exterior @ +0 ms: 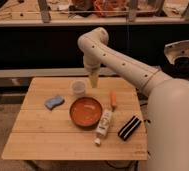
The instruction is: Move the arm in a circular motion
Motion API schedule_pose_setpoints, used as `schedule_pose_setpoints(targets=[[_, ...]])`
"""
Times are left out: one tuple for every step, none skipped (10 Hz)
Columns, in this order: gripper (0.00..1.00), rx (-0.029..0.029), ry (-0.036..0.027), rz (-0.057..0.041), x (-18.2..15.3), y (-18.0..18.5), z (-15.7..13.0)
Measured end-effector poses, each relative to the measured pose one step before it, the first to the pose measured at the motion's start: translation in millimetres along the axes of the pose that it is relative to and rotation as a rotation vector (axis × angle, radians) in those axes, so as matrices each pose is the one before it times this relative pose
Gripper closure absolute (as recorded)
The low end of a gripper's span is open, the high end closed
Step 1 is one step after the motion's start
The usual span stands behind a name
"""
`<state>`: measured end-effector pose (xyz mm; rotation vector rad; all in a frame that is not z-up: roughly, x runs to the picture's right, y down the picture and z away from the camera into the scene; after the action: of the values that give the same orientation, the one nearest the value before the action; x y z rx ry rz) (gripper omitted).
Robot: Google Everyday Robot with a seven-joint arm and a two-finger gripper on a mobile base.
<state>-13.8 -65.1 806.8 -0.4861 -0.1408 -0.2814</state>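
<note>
The glossy white arm [119,61] reaches from the lower right up to a bulbous joint at top centre, then bends down over the far side of the wooden table [43,135]. Its beige tip, the gripper [94,81], hangs above the table's back edge, just right of a clear plastic cup [78,88] and beyond the orange bowl [86,111]. It holds nothing that I can see.
A blue sponge [54,102] lies at left. An orange carrot-like stick [113,99], a white bottle [104,126] lying on its side and a black striped object [129,127] sit right of the bowl. A cluttered shelf [88,20] runs behind.
</note>
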Motion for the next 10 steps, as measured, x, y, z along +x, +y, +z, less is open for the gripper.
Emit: schedule_pose_setpoints(targets=[[0.2, -0.0019, 0.00529, 0.00359, 0.94, -0.35, -0.11], [0.2, -0.00749, 0.01051, 0.01124, 5.37, 2.42, 0.29], [0.2, -0.00287, 0.00857, 0.01669, 8.44, 3.66, -1.04], [0.2, -0.00532, 0.01223, 0.02708, 17.15, 8.24, -1.55], [0.2, -0.00567, 0.01164, 0.02714, 20.18, 10.09, -1.9], [0.2, -0.00473, 0.01054, 0.02213, 18.62, 9.36, -1.31], [0.2, -0.01187, 0.01637, 0.04413, 33.32, 19.48, -2.37], [0.2, -0.00709, 0.00811, 0.0228, 16.59, 10.57, -0.76], [0.2, -0.00906, 0.01157, 0.03159, 22.81, 14.58, -0.72], [0.2, -0.01263, 0.013, 0.04464, 30.63, 22.14, -0.9]])
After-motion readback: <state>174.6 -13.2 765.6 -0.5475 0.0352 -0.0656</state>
